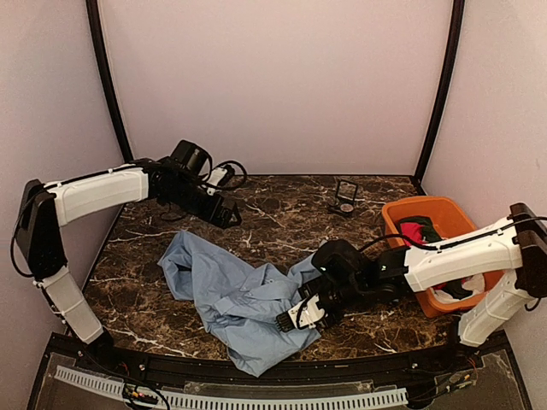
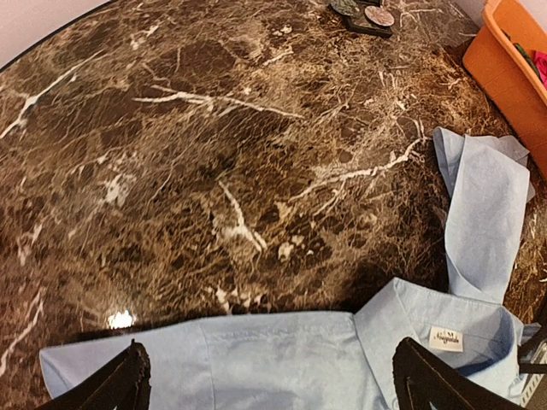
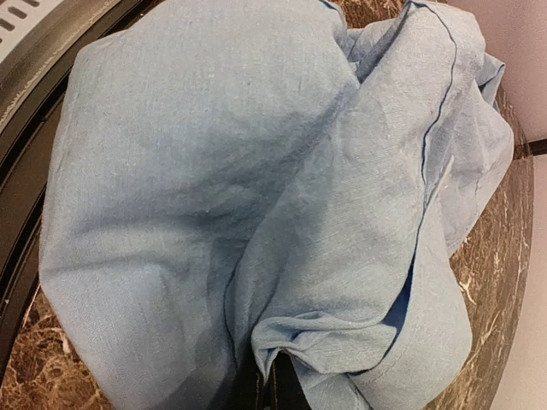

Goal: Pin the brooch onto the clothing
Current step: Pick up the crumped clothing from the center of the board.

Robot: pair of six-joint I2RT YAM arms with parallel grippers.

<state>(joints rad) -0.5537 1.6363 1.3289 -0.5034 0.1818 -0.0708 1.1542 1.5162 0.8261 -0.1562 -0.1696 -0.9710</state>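
The clothing, a light blue shirt [image 1: 226, 286], lies crumpled on the marble table in front of both arms. My right gripper [image 1: 295, 318] is shut on a fold of its cloth [image 3: 359, 299], low at the shirt's near right side; the cloth bunches over the dark fingers [image 3: 275, 389]. My left gripper [image 1: 229, 218] hangs open above the shirt's far edge. In the left wrist view its two black fingertips [image 2: 128, 380] stand wide apart over the collar and label [image 2: 444, 339], holding nothing. A small open black case [image 1: 345, 203] at the back holds a round pale piece [image 2: 379, 15], which looks like the brooch.
An orange basket [image 1: 427, 205] stands at the right with a red garment [image 1: 413, 231] and other cloth in it; my right arm reaches across its front. The table's black front rail [image 3: 26, 111] runs just beside the shirt.
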